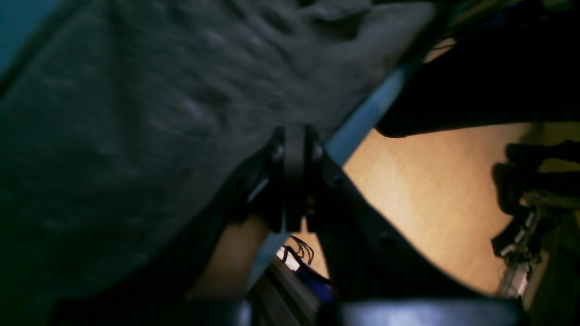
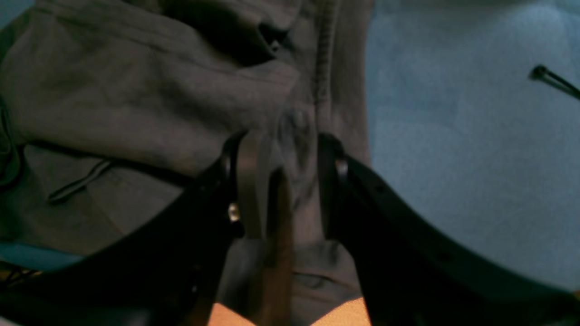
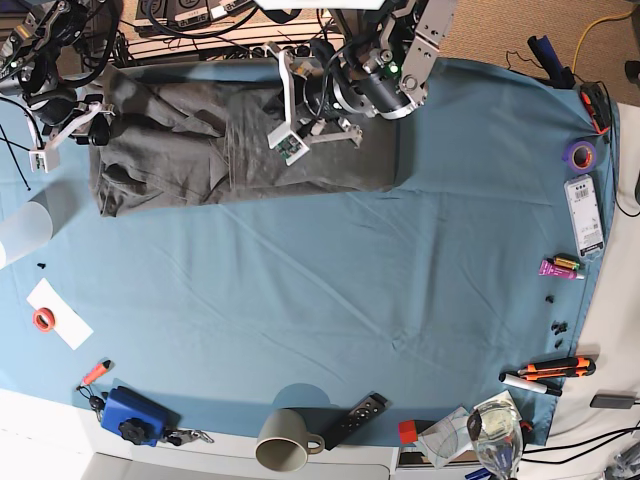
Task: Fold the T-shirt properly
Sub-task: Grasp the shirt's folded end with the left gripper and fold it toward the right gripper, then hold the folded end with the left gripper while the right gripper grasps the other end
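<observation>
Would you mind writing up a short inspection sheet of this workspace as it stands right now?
Surface: blue cloth covers the table, lightly creased.
Job's things: T-shirt lies wrinkled, partly folded, at the far edge.
Clutter: mug, remote, tape roll, markers, blue box along the edges.
Grippers: left gripper shut at the shirt's edge; right gripper part open above the shirt.
Cables: bundles behind the far edge.
Surroundings: tan floor beyond the table.

The left wrist view is dim, soft and blurred, the right fairly clear; the base view is evenly bright and sharp.
</observation>
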Controlling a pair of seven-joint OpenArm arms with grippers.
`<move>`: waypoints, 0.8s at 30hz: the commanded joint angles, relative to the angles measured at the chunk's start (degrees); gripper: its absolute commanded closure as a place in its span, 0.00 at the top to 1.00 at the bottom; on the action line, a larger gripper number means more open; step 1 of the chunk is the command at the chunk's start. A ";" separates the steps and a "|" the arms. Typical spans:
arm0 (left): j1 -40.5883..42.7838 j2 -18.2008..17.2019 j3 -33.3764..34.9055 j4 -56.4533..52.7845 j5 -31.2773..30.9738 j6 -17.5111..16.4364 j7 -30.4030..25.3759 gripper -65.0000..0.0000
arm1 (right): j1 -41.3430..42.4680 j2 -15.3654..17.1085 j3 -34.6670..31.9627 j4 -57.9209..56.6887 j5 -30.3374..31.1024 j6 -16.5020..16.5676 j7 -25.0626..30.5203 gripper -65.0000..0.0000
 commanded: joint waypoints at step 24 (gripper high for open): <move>10.21 0.33 0.24 21.66 -0.37 -0.90 -4.98 0.00 | 0.94 3.58 0.50 0.85 0.76 0.70 7.39 0.29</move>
